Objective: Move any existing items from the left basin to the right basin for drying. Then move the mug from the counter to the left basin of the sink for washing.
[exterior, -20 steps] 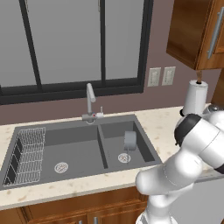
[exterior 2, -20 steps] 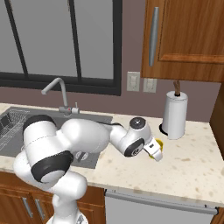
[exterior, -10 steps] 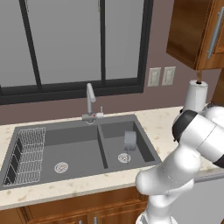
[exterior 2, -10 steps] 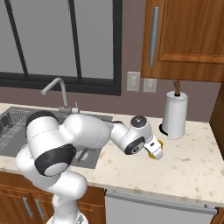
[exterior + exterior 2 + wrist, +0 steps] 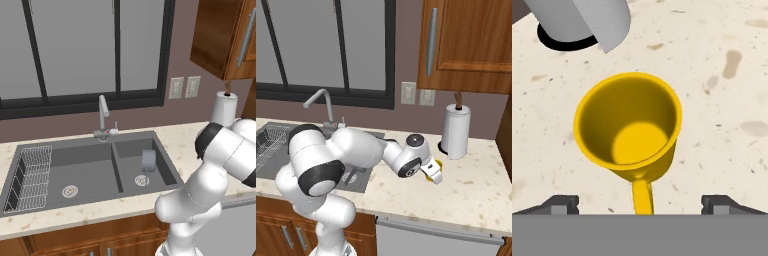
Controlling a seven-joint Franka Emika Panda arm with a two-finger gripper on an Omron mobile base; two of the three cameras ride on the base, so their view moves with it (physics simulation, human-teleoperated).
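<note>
Both my fingers (image 5: pixel 639 205) stand wide apart, gripping nothing, above the yellow mug (image 5: pixel 629 130) upright on the counter (image 5: pixel 722 100), its handle at six o'clock.

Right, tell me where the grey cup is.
Left base view: the grey cup lies in the right basin, just behind its drain.

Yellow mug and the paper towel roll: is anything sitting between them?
No. In the hand view, just bare speckled counter separates the yellow mug from the paper towel roll.
</note>
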